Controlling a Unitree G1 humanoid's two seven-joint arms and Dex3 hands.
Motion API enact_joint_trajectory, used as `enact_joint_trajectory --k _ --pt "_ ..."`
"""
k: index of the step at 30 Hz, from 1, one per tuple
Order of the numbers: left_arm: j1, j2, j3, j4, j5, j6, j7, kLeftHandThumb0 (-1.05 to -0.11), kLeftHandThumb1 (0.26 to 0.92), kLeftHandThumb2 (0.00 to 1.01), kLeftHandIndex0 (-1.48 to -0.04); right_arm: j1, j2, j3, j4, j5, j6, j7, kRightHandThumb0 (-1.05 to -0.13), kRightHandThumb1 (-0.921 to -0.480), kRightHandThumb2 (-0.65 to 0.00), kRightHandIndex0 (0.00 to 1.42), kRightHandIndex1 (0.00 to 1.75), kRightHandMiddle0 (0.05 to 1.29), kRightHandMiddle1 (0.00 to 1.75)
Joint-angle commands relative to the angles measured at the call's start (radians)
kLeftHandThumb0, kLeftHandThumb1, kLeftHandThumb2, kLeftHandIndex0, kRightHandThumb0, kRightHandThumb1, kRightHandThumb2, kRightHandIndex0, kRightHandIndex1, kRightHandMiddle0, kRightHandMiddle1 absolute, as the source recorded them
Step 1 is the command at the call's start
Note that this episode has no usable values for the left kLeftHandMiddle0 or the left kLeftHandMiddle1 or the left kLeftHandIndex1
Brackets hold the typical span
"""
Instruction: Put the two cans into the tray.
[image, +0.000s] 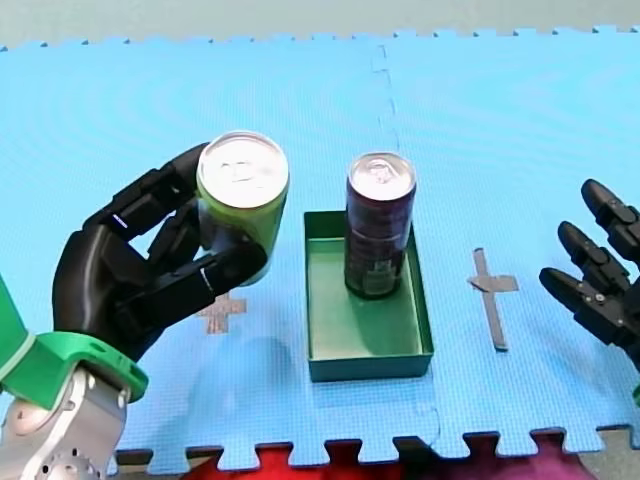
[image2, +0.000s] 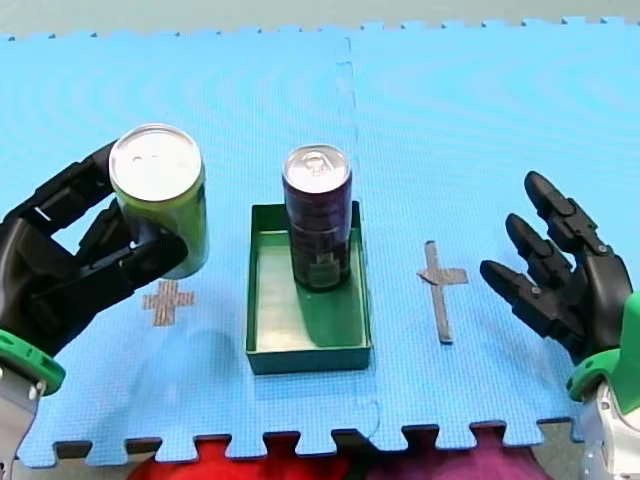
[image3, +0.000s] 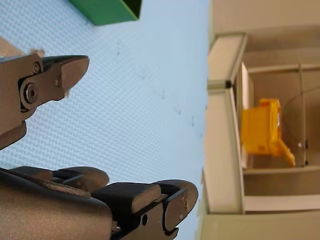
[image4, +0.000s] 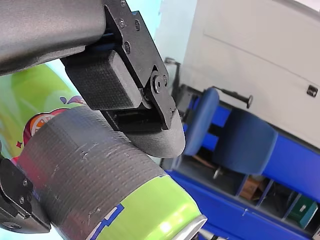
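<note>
With my left robot hand (image: 140, 270) gripping the green can (image: 243, 200) above the mat (image: 500, 130) just left of the tray (image: 365, 325), where 1 dark can (image: 378, 235) stands at the far end, I'd carry it over the bare near end, keep it upright and lower gently, while my right robot hand (image2: 555, 275) waits open and empty off to the right

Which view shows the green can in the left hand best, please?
The first head view: the green can shows lid and side, upright in the left hand beside the tray. The second head view is similar; the second wrist view shows its taped side.
</note>
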Motion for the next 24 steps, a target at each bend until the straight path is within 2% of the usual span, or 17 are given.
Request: enact_joint_trajectory --k 1,11,24 --pt "-0.003 -0.007 -0.011 -0.024 -0.005 0.003 0.008 -0.381 0.793 0.00 -1.32 0.001 -0.002 -0.001 -0.004 0.002 -0.003 0.000 -0.927 -0.887 -0.004 0.42 0.00 0.39 0.00" --pt "0.008 -0.043 -0.057 -0.031 -0.008 0.017 0.014 -0.382 0.803 0.00 -1.31 0.002 -0.002 0.001 0.001 0.002 -0.016 0.008 -0.922 -0.895 -0.003 0.42 0.00 0.38 0.00" --pt "0.008 -0.050 -0.089 -0.038 0.011 0.039 0.036 -0.382 0.813 0.00 -1.31 0.008 -0.002 0.001 -0.009 0.003 -0.017 0.012 -0.919 -0.901 -0.002 0.42 0.00 0.38 0.00"
